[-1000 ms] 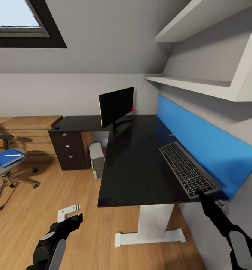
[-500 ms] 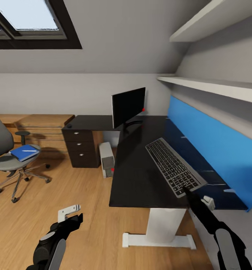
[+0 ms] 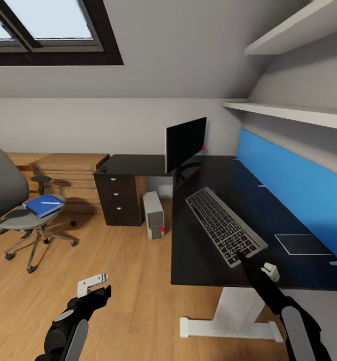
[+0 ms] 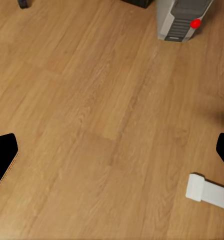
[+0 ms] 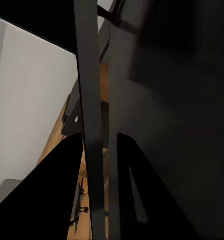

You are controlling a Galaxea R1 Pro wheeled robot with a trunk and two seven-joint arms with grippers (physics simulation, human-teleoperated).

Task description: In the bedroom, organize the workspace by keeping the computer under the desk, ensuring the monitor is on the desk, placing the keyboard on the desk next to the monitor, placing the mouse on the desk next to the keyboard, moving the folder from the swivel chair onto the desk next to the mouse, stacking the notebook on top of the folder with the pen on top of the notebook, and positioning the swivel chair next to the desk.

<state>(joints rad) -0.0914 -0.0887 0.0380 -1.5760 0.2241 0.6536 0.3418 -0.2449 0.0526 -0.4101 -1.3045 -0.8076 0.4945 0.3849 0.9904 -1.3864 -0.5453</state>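
Observation:
My right gripper (image 3: pixel 249 259) is shut on the near end of the dark keyboard (image 3: pixel 222 225), which lies slantwise over the black desk (image 3: pixel 198 260); its grey edge (image 5: pixel 87 100) runs between the fingers of that gripper (image 5: pixel 99 142). The black monitor (image 3: pixel 186 143) stands at the desk's back. A dark flat notebook (image 3: pixel 301 244) lies near the blue panel. The tiny mouse (image 3: pixel 104 169) sits on the desk's far left corner. The grey-white computer (image 3: pixel 153 215) (image 4: pixel 184 20) stands on the floor under the desk. On the swivel chair (image 3: pixel 10 200) lies the blue folder (image 3: pixel 42 206), with the white pen (image 3: pixel 51 203) on it. Low over the floor, my left gripper (image 3: pixel 94 287) is open.
A blue wall panel (image 3: pixel 299 185) and white shelves (image 3: pixel 289 113) line the wall to the right. Dark drawers (image 3: pixel 119 198) sit under the desk's left wing, low oak cabinets (image 3: pixel 63 165) beyond. The desk's white foot (image 3: pixel 223 328) (image 4: pixel 209 190) rests on the oak floor.
The view has swung left, shifting everything right. My right gripper has drawn the keyboard away from the blue panel toward the desk's middle, uncovering the notebook. The left arm has not moved.

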